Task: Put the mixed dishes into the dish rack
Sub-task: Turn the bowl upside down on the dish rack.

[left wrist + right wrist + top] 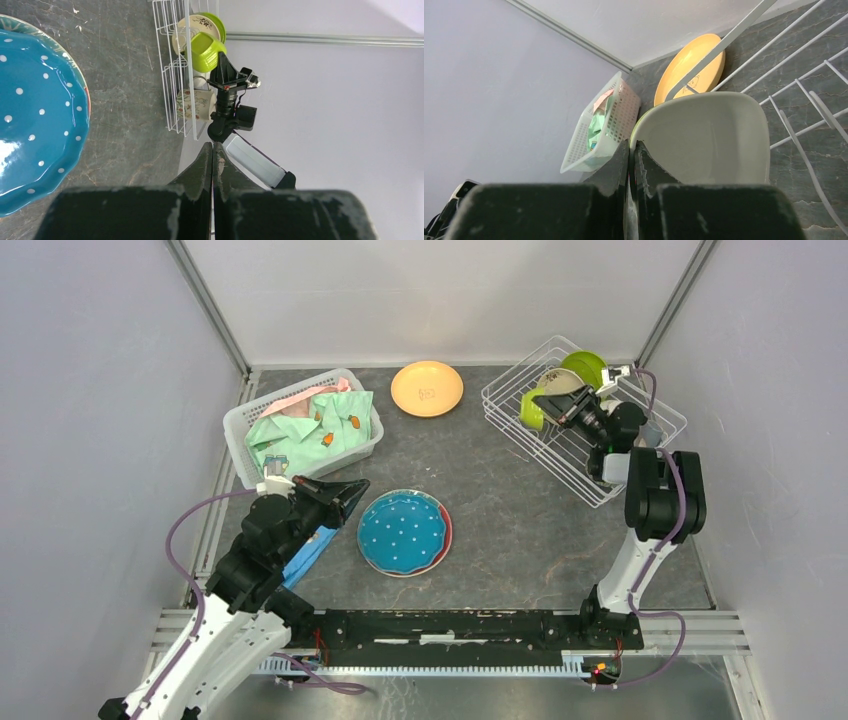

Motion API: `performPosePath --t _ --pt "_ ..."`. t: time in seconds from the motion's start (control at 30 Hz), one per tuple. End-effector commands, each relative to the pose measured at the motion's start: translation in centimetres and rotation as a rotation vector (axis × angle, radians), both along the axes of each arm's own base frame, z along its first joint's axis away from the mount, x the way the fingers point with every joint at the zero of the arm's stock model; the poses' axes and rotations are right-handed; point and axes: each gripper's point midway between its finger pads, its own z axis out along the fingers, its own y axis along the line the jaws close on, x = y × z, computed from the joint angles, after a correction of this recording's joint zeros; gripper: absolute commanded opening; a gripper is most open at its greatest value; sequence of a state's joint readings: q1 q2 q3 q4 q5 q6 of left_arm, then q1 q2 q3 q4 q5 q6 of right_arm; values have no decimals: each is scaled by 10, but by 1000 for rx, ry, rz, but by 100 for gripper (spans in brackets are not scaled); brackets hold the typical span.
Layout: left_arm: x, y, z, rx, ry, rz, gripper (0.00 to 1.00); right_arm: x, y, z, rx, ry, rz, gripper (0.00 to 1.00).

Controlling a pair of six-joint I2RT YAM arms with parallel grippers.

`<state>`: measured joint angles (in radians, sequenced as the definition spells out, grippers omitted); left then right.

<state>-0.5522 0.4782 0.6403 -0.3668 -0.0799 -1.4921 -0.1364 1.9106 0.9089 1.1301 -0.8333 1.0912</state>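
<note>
My right gripper [548,403] [630,145] is shut on the rim of a lime-green bowl [530,412] [709,135] with a pale inside, held over the left end of the white wire dish rack [640,410] [172,75]. In the rack stand a lime-green plate [585,365], a cream flowered plate [558,378] [192,25] and a flowered mug [195,104]. A blue white-dotted plate [403,530] [35,115] lies on a red plate [446,532] mid-table. An orange plate [427,388] [694,62] lies at the back. My left gripper [362,487] [212,146] is shut and empty, just left of the blue plate.
A white plastic basket [300,430] [604,130] of clothes stands at the back left. A folded blue cloth [310,550] lies under my left arm. Walls close the table on the left, back and right.
</note>
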Motion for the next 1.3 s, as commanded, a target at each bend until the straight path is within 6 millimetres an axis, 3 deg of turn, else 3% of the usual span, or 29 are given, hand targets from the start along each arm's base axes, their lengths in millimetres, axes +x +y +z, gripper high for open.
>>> performPosePath --t 0.0,0.13,0.33,0.57,0.7,0.77,0.9,0.97,1.27 --pt "4 2 3 -14 6 28 2 -4 -13 -1 -21 -14 -21 10" --pt "4 3 3 -15 5 31 2 -2 -28 -19 -60 40 -64 19" --pt "4 3 3 -15 3 32 2 -2 -49 -34 -98 96 -117 22" --pt "3 4 3 -17 1 32 2 6 -72 -54 -293 193 -192 31" --pt "3 4 4 -17 -1 35 2 5 -74 -61 -318 223 -196 39" --pt "4 4 3 -16 1 34 2 4 -76 -62 -327 231 -201 37" --pt "3 4 3 -17 1 32 2 3 -77 -64 -345 245 -203 20" --pt "3 4 4 -18 -1 32 2 0 -79 -66 -350 254 -205 16" --pt "2 3 4 -19 1 23 2 -14 -88 -85 -411 328 -232 40"
